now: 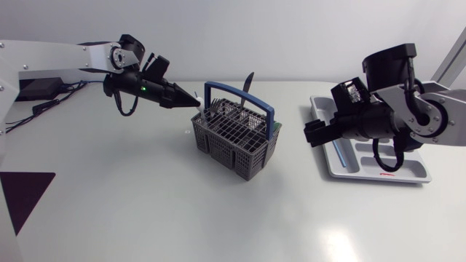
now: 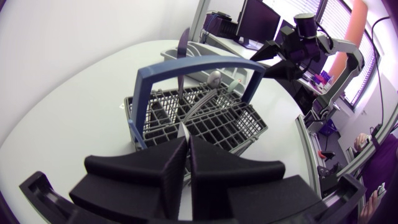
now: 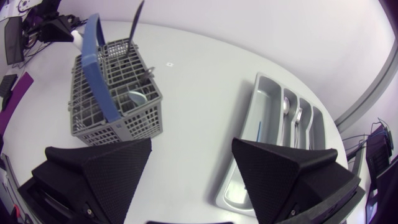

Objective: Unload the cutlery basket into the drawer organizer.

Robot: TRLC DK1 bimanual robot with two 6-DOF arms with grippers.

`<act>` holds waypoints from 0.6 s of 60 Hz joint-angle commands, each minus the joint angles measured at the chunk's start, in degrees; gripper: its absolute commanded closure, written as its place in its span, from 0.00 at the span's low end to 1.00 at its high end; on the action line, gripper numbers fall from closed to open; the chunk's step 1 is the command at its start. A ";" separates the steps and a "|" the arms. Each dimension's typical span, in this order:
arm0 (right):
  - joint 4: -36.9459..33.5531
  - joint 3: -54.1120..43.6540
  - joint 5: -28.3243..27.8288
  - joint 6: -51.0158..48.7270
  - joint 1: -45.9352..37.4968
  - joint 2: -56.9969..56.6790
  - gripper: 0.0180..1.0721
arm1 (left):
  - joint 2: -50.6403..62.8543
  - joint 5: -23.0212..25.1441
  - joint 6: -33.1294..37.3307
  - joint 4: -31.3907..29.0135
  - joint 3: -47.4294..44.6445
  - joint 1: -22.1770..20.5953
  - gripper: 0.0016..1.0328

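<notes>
The grey cutlery basket [image 1: 234, 138] with a blue handle [image 1: 240, 90] stands mid-table. A dark knife [image 1: 249, 78] sticks up from its far side, and a fork and spoon [image 3: 138, 96] lie inside. At the basket's left corner, my left gripper [image 1: 192, 97] is shut on a thin white cutlery handle [image 2: 185, 130] that shows between its fingertips [image 2: 188, 140]. My right gripper [image 1: 316, 135] hangs open over the near-left end of the grey drawer organizer [image 1: 408, 177]. Nothing is between its fingers [image 3: 193, 168].
The organizer [image 3: 268, 87] holds spoons and forks [image 3: 291, 112] in its middle slots and a blue item [image 3: 258, 130] in the slot nearest the basket. Bare tabletop lies between basket and organizer. A dark mat corner [image 1: 22, 193] is at the table's front left.
</notes>
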 commanded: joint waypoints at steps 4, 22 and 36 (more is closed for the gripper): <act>-0.90 -1.18 0.19 -1.64 3.23 -3.07 0.11 | -4.70 4.07 -0.15 -1.00 -2.76 1.96 0.86; -0.38 -0.65 0.10 -4.62 11.84 -8.52 0.10 | -13.75 10.93 -3.84 -1.08 -6.01 6.00 0.86; -0.20 0.14 -1.66 -6.29 16.76 -10.89 0.10 | -23.15 14.27 -5.77 -1.61 -10.85 6.35 0.86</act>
